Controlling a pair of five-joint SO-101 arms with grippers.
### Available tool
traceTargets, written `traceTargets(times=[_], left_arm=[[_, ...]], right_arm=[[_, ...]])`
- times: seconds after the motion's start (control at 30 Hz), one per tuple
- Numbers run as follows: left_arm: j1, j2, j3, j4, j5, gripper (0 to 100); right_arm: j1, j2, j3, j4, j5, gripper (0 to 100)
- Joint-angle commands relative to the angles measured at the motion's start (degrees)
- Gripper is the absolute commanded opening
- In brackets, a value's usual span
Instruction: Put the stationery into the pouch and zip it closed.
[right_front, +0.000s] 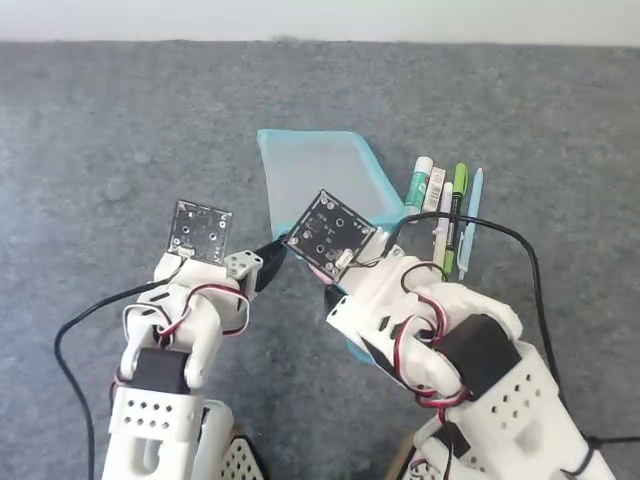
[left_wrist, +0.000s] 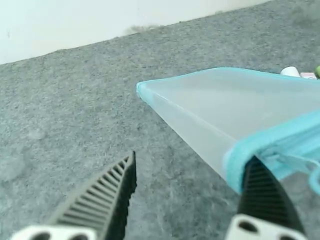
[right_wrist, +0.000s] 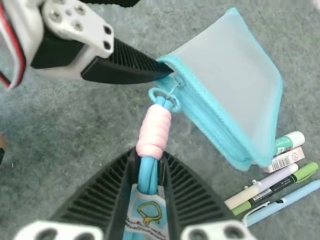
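Note:
A translucent teal pouch (right_front: 322, 180) lies on the grey carpet, its zipper end toward the arms. My right gripper (right_wrist: 150, 165) is shut on the zipper pull (right_wrist: 156, 127), a blue cord with a pink bead. My left gripper (left_wrist: 192, 185) is open at the pouch's (left_wrist: 235, 110) zipper corner, one finger touching that corner and the other apart over the carpet. The right wrist view has that dark left fingertip (right_wrist: 125, 62) against the pouch (right_wrist: 225, 85). The stationery (right_front: 445, 205), a glue stick and several pens, lies beside the pouch on the right (right_wrist: 280, 185).
Grey carpet (right_front: 120, 130) covers the table, with a pale wall along the far edge. A black cable (right_front: 525, 250) loops from the right arm past the pens. Open carpet lies left of and beyond the pouch.

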Motion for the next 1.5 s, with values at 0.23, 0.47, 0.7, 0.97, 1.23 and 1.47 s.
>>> traceTargets(times=[0.23, 0.47, 0.7, 0.97, 1.23, 1.47], left_arm=[[0.35, -0.44, 2.86, -8.53, 5.10, 28], [0.44, -0.53, 2.86, -8.53, 5.10, 28], [4.57, -0.88, 2.95, -6.95, 4.75, 30], [6.07, -0.62, 2.95, -6.86, 4.66, 33], [6.33, -0.53, 2.95, -6.95, 4.13, 25], [6.42, -0.53, 2.95, -6.77, 0.70, 13]], right_arm=[[-7.34, -2.42, -3.96, 3.65, 3.16, 0.6], [-7.43, -2.42, -3.60, 3.65, 3.25, 0.6], [-7.43, -2.42, -3.60, 3.65, 3.34, 0.6], [-13.14, -2.42, -3.60, 6.11, 5.19, 0.6], [-14.20, -2.42, -3.52, 6.81, 5.27, 0.6], [-13.93, -2.42, -3.34, 6.90, 5.36, 0.6]])
